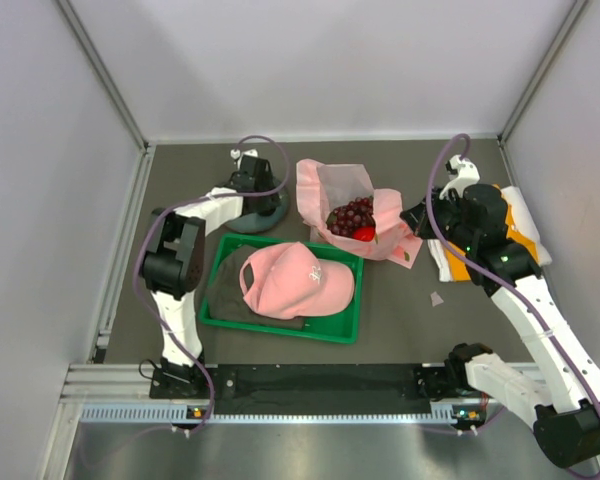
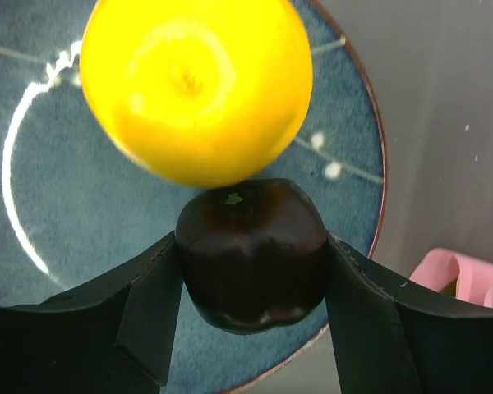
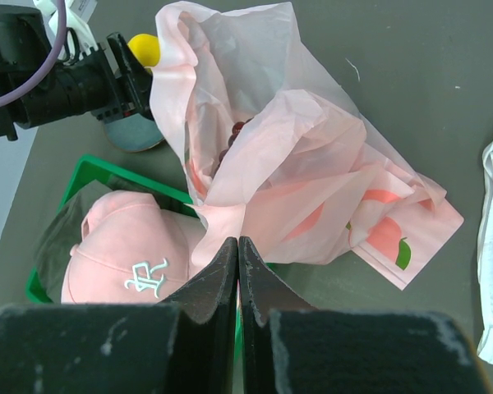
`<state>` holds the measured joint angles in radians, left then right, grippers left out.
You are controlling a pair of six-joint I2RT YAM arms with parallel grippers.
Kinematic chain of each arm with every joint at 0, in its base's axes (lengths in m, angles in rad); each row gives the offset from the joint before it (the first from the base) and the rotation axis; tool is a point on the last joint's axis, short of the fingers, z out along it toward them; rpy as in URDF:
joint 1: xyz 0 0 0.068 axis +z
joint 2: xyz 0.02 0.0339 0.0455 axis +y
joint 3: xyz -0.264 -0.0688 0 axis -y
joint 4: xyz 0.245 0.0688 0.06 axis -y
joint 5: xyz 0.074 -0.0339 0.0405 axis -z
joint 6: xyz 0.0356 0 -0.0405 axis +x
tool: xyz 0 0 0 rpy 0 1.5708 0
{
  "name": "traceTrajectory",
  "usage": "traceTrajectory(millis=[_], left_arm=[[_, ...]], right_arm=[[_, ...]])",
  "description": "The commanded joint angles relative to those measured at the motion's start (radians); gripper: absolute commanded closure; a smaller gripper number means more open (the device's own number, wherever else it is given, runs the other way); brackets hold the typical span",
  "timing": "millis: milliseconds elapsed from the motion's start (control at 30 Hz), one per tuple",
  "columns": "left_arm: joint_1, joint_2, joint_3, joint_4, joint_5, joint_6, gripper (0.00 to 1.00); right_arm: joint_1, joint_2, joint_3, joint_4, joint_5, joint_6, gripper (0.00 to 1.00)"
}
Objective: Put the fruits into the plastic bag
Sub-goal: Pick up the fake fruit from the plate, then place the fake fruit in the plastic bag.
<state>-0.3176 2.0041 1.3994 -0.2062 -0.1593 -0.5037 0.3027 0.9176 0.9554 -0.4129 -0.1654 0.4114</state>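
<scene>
One dark brown fruit (image 2: 252, 258) clasped by left tool (image 2: 253, 245), right tool (image 3: 238, 246) closed, empty.

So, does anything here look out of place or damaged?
Nothing is spilled. One small pale scrap lies loose on the table, between the plastic bag and the right arm; what it is, I cannot tell.
</scene>
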Motion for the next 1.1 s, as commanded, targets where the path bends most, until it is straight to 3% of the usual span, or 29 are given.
traceTrajectory(millis=[0,600,1067], left_arm=[[0.003,-0.109,-0.034,-0.012,0.027,-0.002,0.58],[0.002,-0.384,-0.145,-0.042,0.115,0.054,0.60],[-0.031,-0.564,-0.109,-0.068,0.290,0.129,0.60]], right_arm=[[-0.005,-0.023,0.005,0.019,0.012,-0.013,1.00],[-0.007,-0.016,0.014,0.016,0.009,-0.011,1.00],[-0.007,-0.026,0.011,0.016,0.004,-0.005,1.00]])
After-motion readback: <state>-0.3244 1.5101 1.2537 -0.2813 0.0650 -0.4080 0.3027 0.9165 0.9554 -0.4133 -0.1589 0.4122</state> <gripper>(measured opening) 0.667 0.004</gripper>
